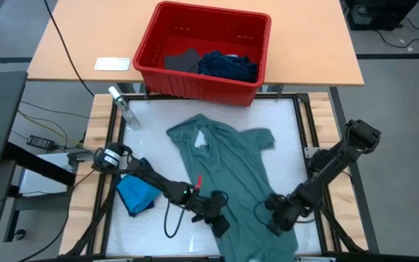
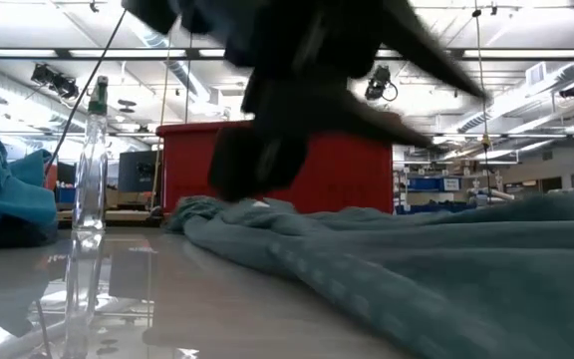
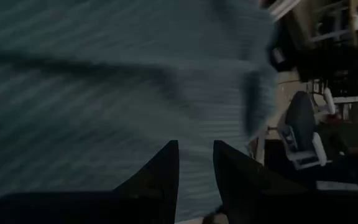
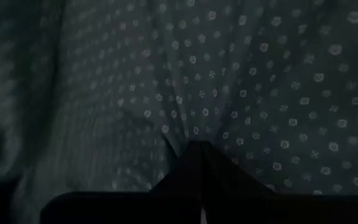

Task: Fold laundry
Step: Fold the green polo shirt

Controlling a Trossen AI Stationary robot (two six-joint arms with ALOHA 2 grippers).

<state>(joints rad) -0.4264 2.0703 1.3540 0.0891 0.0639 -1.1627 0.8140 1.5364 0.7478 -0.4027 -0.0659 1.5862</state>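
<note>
- White table (image 1: 282, 120) carries the shirt (image 1: 228, 164) spread flat for folding.
- Left gripper (image 1: 220, 222) is empty, jaws apart; right gripper (image 1: 277, 222) pinches its hem with jaws clamped, to lift.

Overhead, table-level, two close wrist views

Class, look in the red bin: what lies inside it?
Inside the red bin lie a dark small garment and a navy dotted piece. Anything beneath them is covered.

No legible text, label or number anywhere.
</note>
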